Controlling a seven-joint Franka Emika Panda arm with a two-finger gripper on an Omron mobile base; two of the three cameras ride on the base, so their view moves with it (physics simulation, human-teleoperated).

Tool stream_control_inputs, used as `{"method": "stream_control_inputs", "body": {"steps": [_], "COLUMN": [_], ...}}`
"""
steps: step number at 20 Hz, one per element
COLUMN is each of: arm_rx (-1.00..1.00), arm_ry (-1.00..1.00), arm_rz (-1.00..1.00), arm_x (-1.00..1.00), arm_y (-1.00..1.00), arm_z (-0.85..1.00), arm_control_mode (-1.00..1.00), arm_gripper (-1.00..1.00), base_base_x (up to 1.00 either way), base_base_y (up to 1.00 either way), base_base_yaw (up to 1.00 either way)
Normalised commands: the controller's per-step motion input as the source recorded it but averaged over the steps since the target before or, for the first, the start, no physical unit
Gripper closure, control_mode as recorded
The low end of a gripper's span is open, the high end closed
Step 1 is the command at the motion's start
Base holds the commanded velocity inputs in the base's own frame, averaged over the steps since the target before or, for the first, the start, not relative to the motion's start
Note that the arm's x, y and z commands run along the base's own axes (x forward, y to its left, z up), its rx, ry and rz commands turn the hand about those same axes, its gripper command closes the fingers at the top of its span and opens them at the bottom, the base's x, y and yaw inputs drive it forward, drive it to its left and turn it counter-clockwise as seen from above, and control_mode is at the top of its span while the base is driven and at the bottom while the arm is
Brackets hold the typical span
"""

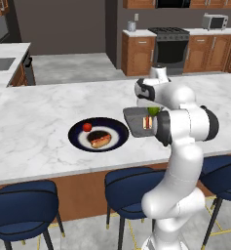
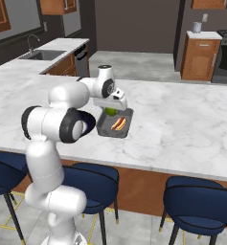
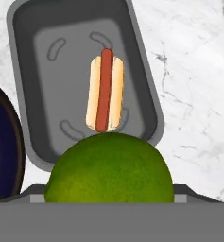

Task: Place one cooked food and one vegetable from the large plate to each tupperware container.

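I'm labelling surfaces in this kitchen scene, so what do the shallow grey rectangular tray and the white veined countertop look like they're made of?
The shallow grey rectangular tray looks like moulded matte plastic: even grey, rounded corners, curved marks pressed into its floor, though coated metal is possible. The white veined countertop looks like polished marble or an imitation, with grey veins over white.

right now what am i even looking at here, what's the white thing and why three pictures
The white thing is a robot arm with a two-finger gripper, working at a marble kitchen counter. Two pictures come from cameras behind the arm, one on its left and one on its right; the third looks along the hand itself. On the counter sit a dark round plate holding a dark-topped, sandwich-like food and a tomato, and a grey tray holding a hot dog. The gripper holds a green round vegetable above that tray.
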Motion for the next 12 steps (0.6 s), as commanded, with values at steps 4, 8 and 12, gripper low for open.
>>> {"method": "stream_control_inputs", "body": {"steps": [4,8,12], "arm_rx": [0.06,0.02,0.00], "arm_ry": [-0.06,0.04,0.06], "arm_rz": [0.00,0.00,0.00], "arm_x": [0.45,0.26,0.34], "arm_y": [0.03,0.03,0.10], "arm_z": [-0.07,-0.12,-0.31], "arm_control_mode": [-1.00,-1.00,-1.00], "arm_gripper": [1.00,1.00,1.00], "base_base_x": [0.00,0.00,0.00], "base_base_y": [0.00,0.00,0.00], "base_base_yaw": [0.00,0.00,0.00]}}
